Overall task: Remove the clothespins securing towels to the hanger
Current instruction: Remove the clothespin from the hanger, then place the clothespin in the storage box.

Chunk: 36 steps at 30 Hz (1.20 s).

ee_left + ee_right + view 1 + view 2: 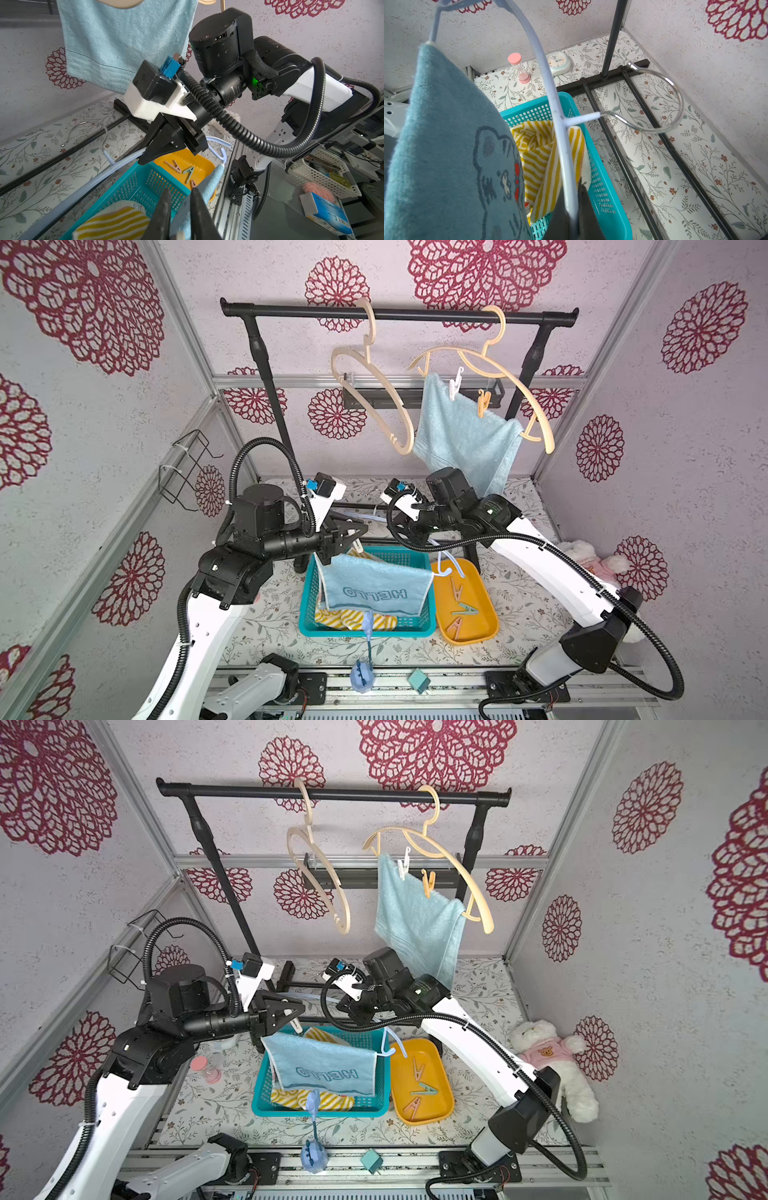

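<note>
The white clothespin (455, 384) and orange clothespin (483, 403) pin the plain blue towel (461, 435) to a beige hanger (503, 329) high behind the teal basket (306, 605). 3 clothespins (465, 608) lie in the yellow tray (478, 585) beside the basket. Over the basket we see the HELLO towel (374, 589) on a blue hanger (551, 83), with the left gripper (180, 190) clamped on a white clothespin at its corner and the right gripper (572, 193) clamped on the hanger bar. The striped towel (537, 149) lies inside.

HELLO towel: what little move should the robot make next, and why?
Probably the left gripper should pull away from the HELLO towel, taking the white clothespin it seems to pinch. The right gripper holds the blue hanger over the basket, and three clothespins already lie in the yellow tray.
</note>
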{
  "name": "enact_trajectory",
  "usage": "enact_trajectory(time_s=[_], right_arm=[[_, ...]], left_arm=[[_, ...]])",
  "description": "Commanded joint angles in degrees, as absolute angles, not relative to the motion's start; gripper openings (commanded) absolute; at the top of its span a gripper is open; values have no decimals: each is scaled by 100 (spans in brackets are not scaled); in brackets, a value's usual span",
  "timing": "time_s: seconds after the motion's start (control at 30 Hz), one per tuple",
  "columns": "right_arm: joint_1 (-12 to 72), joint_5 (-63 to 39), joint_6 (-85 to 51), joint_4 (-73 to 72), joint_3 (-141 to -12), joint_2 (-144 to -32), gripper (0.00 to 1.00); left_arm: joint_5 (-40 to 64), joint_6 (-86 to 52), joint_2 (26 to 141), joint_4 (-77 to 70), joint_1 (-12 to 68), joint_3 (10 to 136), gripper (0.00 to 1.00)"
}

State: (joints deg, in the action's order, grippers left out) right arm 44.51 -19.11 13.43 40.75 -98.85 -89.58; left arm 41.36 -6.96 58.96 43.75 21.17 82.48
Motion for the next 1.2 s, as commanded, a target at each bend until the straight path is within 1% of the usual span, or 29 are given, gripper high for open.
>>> enact_trajectory(time_s=[0.0,0.1,0.13,0.2,0.33,0.43,0.57,0.63,0.9,1.0,1.17], right_arm=[[4474,-1856,1213,3688,-10002,-8910,0],[4474,-1770,1132,3472,-9920,-8895,0],[4474,-1771,1112,3437,-9914,-8909,0],[4474,-1735,1068,3423,-9933,-8963,0],[4443,-1797,1013,3369,-9883,-9063,0],[4366,-1903,907,3271,-9855,-9128,0],[4250,-2073,758,3074,-9823,-9183,0],[4204,-2214,742,3004,-9848,-9215,0],[4107,-2422,761,3067,-10266,-9459,0],[4021,-2582,701,3017,-10390,-9516,0],[3940,-2706,639,3085,-10700,-9739,0]], left_arm=[[4253,-989,5838,4075,2230,8379,0],[4144,-1159,5913,4061,2597,8359,0],[4002,-1169,5933,4108,2830,8372,0],[3535,-1238,5933,4085,3202,8342,0],[2969,-1777,5893,3413,3967,7917,0],[2275,-2022,5960,3267,4567,7667,0],[1506,-2475,5988,2754,5182,7217,0],[1199,-2465,6003,2736,5440,7153,0],[593,-2631,6213,2489,6041,6851,0],[561,-2737,6249,2137,6154,6549,0],[179,-2898,6369,1593,6330,6137,0]])
